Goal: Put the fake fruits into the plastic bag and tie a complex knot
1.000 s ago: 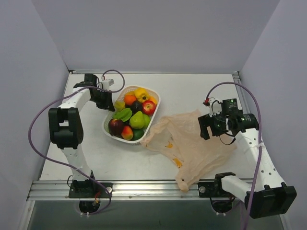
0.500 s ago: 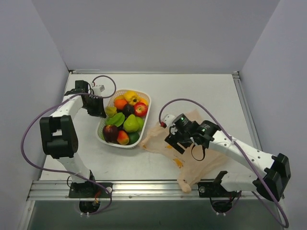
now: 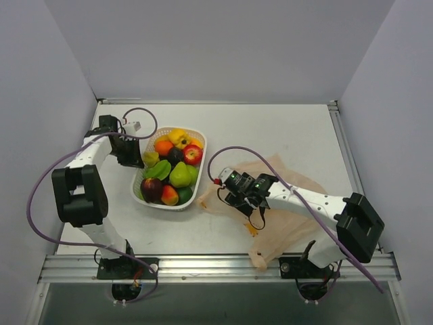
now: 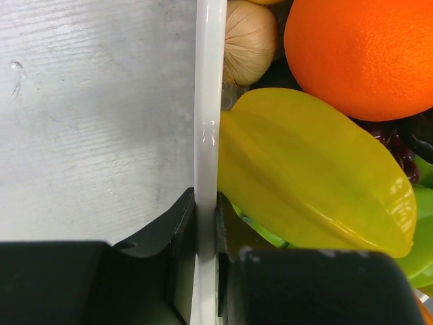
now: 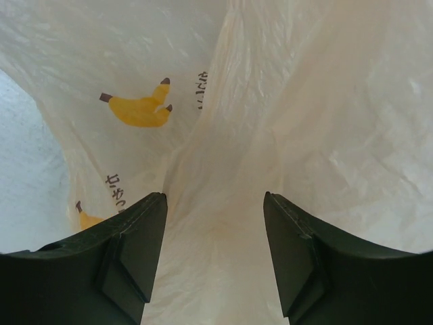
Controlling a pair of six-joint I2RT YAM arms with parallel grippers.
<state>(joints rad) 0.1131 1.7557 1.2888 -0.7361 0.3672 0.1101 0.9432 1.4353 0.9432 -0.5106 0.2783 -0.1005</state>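
The fake fruits (image 3: 170, 170) lie piled in a white lattice basket (image 3: 166, 206) left of centre. Up close, an orange (image 4: 358, 54) and a yellow starfruit (image 4: 311, 176) press against the basket's rim (image 4: 206, 101). My left gripper (image 3: 130, 153) (image 4: 205, 206) is shut on that rim at the basket's left side. The plastic bag (image 3: 287, 217) lies flat and crumpled to the right, pale orange with banana prints (image 5: 139, 108). My right gripper (image 3: 235, 196) (image 5: 213, 203) hovers low over the bag's left part, jaws open, with bag film (image 5: 223, 257) between the fingers but not pinched.
A purple cable (image 3: 40, 196) loops off the left arm, another (image 3: 270, 152) arcs over the right arm. The bag's near corner (image 3: 260, 261) reaches the metal rail (image 3: 203, 267) at the table's front. Grey walls stand on three sides.
The right arm swung from the right side across to the bag's left part and lowered, its jaws narrowing. The left arm pulled the basket a little to the left.
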